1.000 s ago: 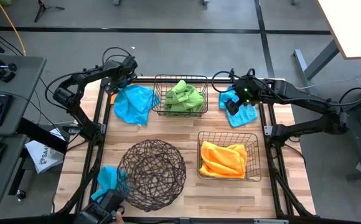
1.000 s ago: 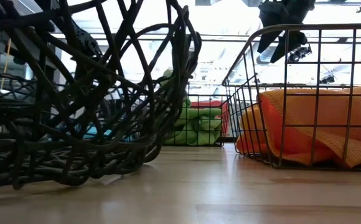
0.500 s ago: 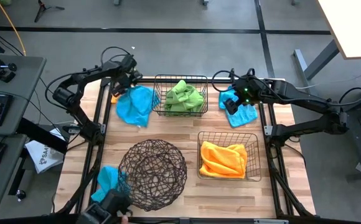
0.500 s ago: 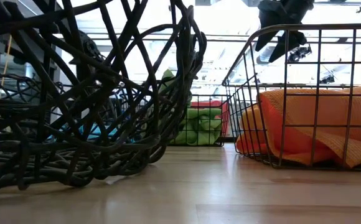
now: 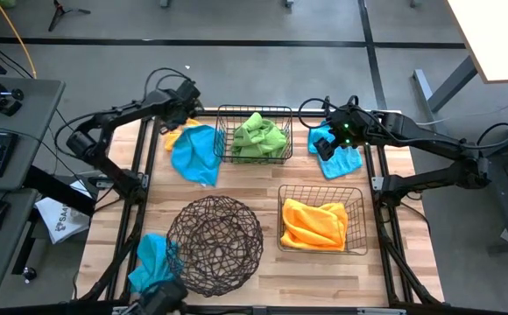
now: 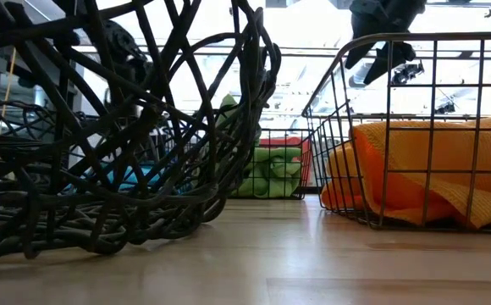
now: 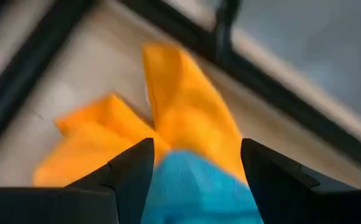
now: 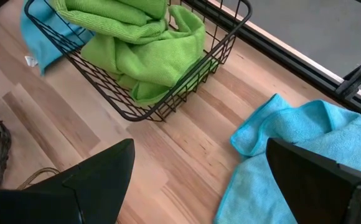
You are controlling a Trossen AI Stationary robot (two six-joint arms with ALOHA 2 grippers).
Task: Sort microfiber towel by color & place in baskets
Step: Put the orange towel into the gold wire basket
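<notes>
My left gripper (image 5: pixel 186 118) is at the table's far left, holding a blue towel (image 5: pixel 195 155) that trails below it. An orange towel (image 7: pixel 112 155) lies flat on the wood under it. My right gripper (image 8: pixel 199 149) hovers open above a second blue towel (image 5: pixel 337 157), which lies crumpled at the far right. A third blue towel (image 5: pixel 152 255) lies at the near left beside the round wire basket (image 5: pixel 215 245). One rectangular basket (image 5: pixel 254 136) holds green towels. The other rectangular basket (image 5: pixel 321 219) holds an orange one. My left gripper pinches a bunched part of the blue towel (image 7: pixel 196 190) between its two fingers, at the towel's far upper end. The fingers slant down from above. The rest of the towel (image 5: pixel 197 166) hangs slack below and spreads toward the table's near side.
The green-towel basket stands right next to the held towel, on its right. Black frame rails (image 5: pixel 153 149) run along the table's left, right and far edges. Bare wood (image 5: pixel 263 188) lies between the baskets at mid table.
My left gripper has risen and gone toward the table's right, keeping its hold. The blue towel's upper end came up and along with it, baring the orange towel beneath. My right arm kept still.
</notes>
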